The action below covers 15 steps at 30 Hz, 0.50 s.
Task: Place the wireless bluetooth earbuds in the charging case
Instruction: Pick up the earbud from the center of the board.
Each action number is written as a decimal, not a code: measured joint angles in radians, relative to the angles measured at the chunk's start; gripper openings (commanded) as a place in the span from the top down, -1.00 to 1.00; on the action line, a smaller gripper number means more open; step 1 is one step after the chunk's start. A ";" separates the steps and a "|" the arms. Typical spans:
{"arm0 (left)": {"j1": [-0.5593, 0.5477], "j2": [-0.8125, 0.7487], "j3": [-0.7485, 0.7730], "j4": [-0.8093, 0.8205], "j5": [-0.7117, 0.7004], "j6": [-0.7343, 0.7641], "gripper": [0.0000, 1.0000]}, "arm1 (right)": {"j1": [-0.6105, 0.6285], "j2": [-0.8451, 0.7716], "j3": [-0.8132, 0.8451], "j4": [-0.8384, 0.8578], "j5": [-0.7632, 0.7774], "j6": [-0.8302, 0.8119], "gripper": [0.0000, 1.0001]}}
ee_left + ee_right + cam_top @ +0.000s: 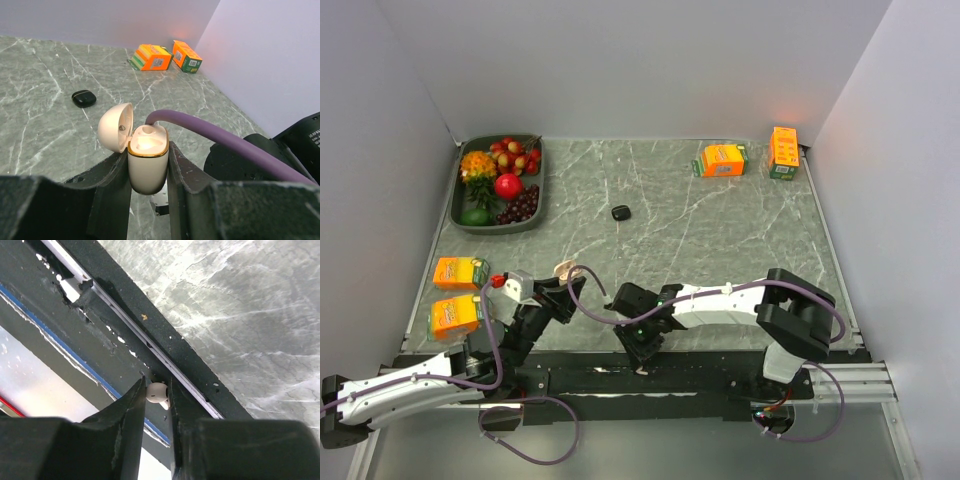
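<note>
My left gripper is shut on the cream charging case and holds it upright with its lid flipped open to the left. It also shows in the top view. My right gripper is shut on one white earbud over the black rail at the table's near edge, in the top view right of the case. A closed black case lies mid-table, also in the left wrist view. The other earbuds are out of view.
A tray of fruit stands at the back left. Two orange boxes lie at the left edge, and two more at the back right. A purple cable runs just behind the held case.
</note>
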 measured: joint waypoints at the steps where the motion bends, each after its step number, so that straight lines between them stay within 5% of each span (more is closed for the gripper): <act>1: 0.000 0.000 0.000 0.000 0.000 0.000 0.97 | 0.000 -0.001 0.000 0.000 0.002 0.003 0.66; 10: 0.000 0.001 0.000 0.003 0.000 0.000 0.97 | -0.003 -0.040 0.031 -0.076 0.024 -0.001 1.00; 15: 0.000 0.006 0.000 0.007 0.000 0.002 0.97 | -0.055 -0.102 0.064 -0.093 0.018 -0.008 1.00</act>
